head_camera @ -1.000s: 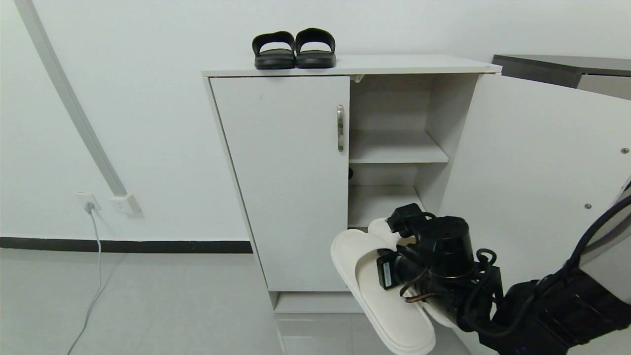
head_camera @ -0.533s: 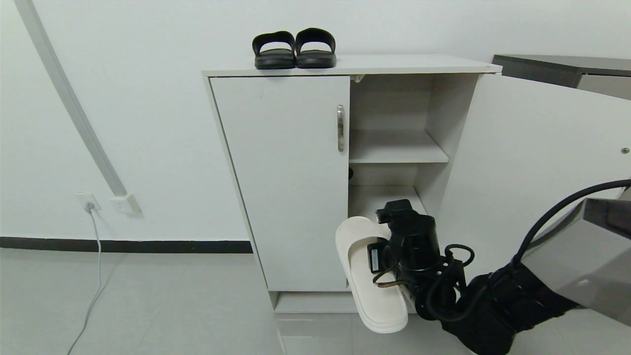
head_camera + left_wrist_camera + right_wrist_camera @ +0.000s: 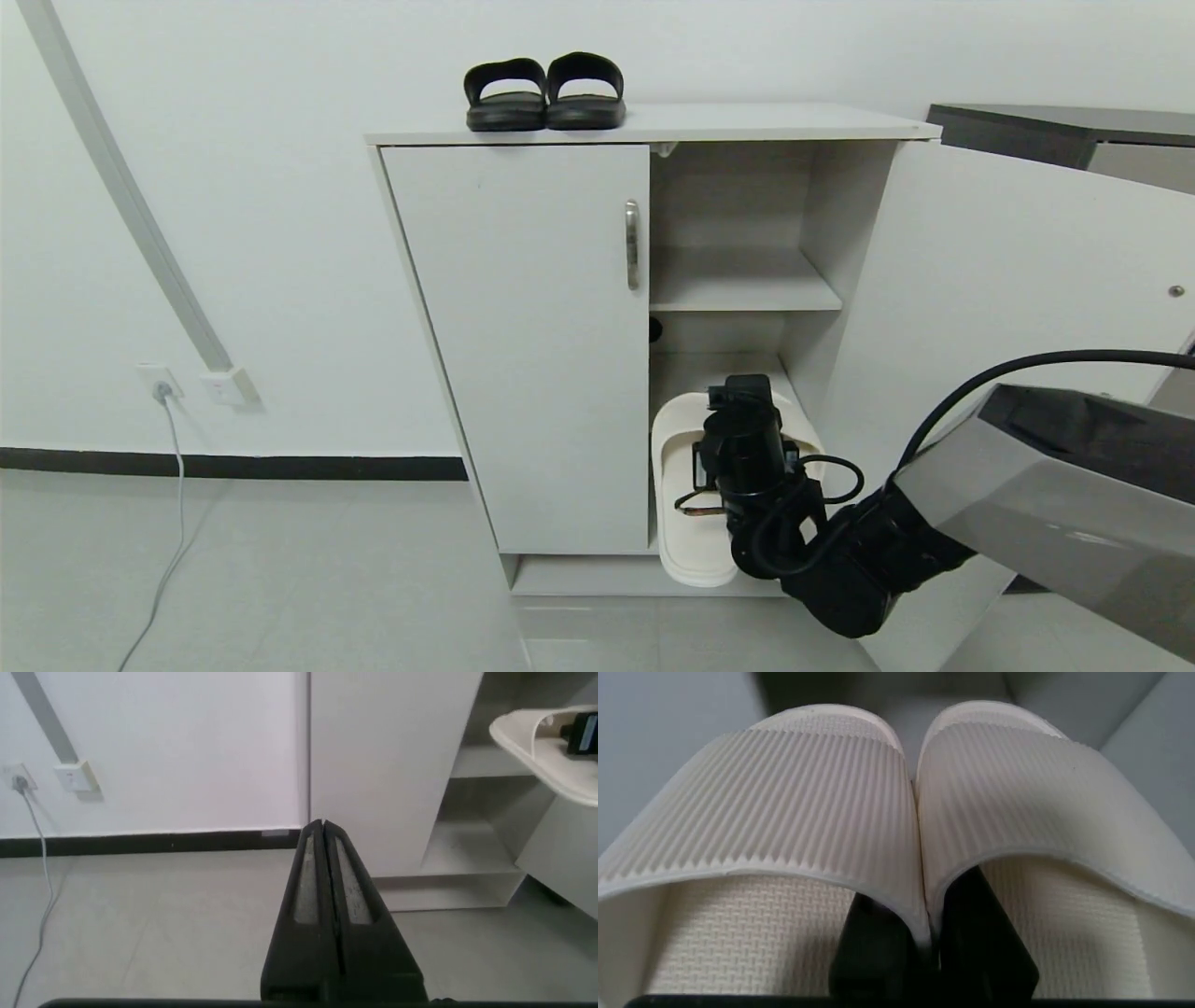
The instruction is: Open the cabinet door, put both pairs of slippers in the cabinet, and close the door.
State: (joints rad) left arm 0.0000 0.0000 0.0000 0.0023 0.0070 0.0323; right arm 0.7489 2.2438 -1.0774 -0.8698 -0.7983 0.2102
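Since a second ago, the white slippers (image 3: 680,523) have been carried forward by the right gripper (image 3: 742,434) to in front of the opening of the cabinet (image 3: 747,121), below the upper shelf (image 3: 742,289); they are still wholly outside its front edge. Their long axis is pointed inward, between the closed door (image 3: 523,355) and the open door (image 3: 1008,280). Black slippers (image 3: 544,91) are seen near the cabinet top's left edge.

At the left wrist, the left gripper (image 3: 323,887) is seen closed, empty and well apart from the cabinet.

At the right wrist, both inner straps are seen pinched between the right gripper's fingers (image 3: 878,947).
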